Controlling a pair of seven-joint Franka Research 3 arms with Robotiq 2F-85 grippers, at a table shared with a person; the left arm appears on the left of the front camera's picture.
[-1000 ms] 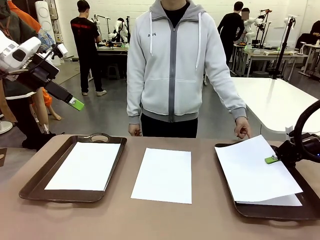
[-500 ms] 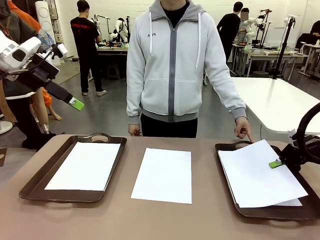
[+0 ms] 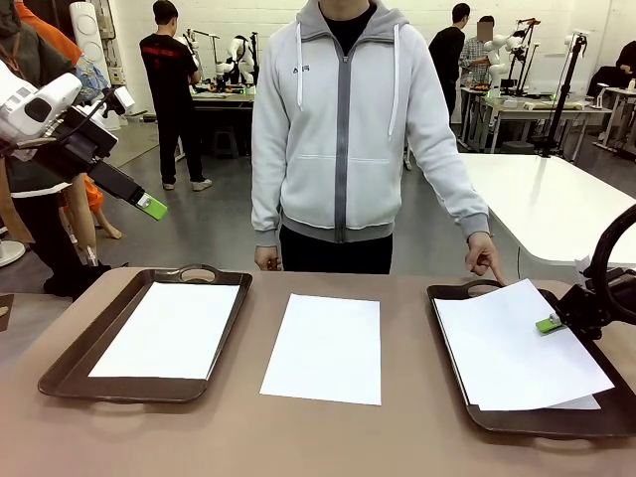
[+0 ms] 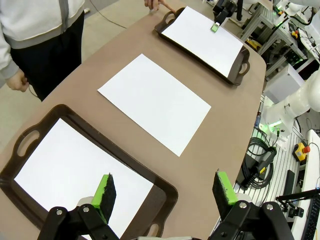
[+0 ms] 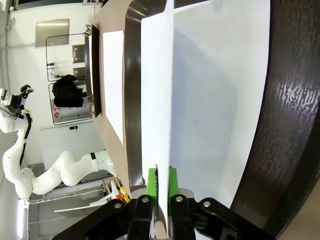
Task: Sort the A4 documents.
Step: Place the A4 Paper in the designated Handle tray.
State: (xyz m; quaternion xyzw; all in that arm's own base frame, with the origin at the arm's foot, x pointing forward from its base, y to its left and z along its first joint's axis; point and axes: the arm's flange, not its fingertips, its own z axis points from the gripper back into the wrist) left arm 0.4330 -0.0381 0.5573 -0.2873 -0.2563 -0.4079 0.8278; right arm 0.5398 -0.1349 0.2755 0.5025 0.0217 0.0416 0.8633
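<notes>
Right pincer (image 5: 162,175), barely parted at the edge of the plain white A4 paper sheet (image 3: 512,348), should open wider before retreating; left pincer (image 4: 164,189) gapes empty.

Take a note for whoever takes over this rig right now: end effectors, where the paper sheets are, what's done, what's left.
Left end effector: open, empty, raised at the left of the table.
Right end effector: pads narrowly apart around the edge of the top white A4 paper sheet in the right dark brown handled tray; grip unclear.
Done: one white sheet in the left brown tray; a lower sheet under the top one.
Left: the middle white sheet, on bare table between the trays.
</notes>
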